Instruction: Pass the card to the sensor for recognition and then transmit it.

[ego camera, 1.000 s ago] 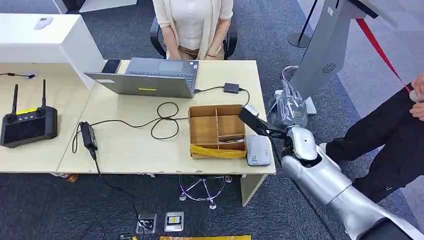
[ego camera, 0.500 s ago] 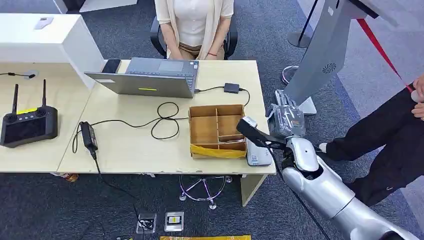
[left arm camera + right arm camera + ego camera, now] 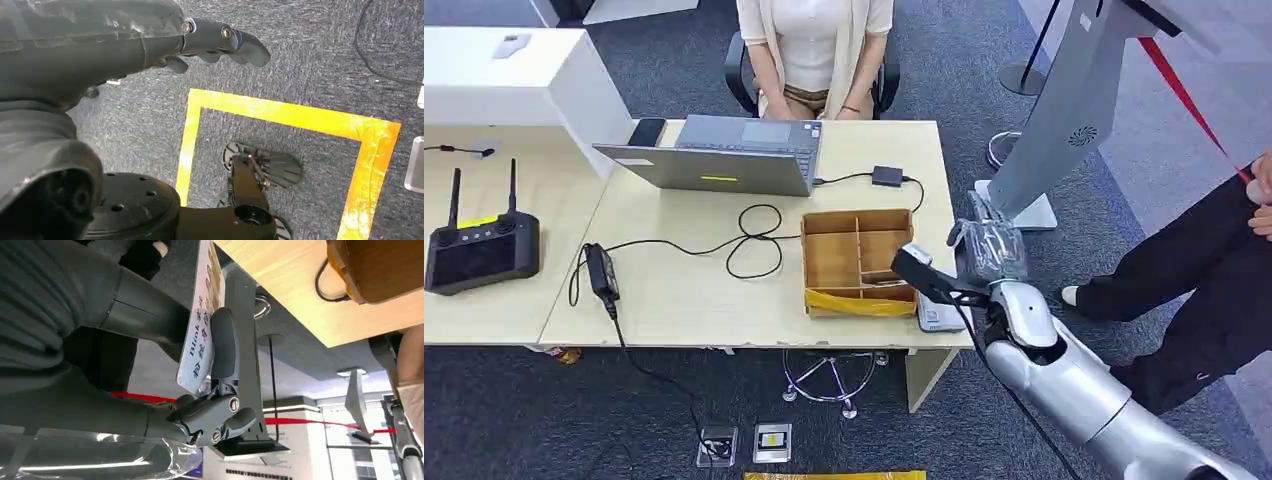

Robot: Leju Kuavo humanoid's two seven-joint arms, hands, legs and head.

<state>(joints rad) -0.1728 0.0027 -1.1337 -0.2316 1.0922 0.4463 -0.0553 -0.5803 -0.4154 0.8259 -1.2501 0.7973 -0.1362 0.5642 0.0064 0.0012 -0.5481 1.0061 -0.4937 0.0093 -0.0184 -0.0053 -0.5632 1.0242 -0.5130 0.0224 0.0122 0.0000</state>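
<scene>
From the head view, the right hand (image 3: 989, 250) hangs just off the surface's (image 3: 724, 300) right edge, near the white sensor (image 3: 939, 316). The left wrist view shows the left hand (image 3: 220, 42) empty, fingers loosely curled, above the carpet. The right wrist view shows the right hand's fingers (image 3: 222, 347) pinching the card (image 3: 200, 330).

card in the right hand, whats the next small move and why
Probably carry the white printed card a little further toward the small white sensor box at the table's right edge. The right hand grips the card beside the wooden table, apparently short of the sensor's top face.
</scene>
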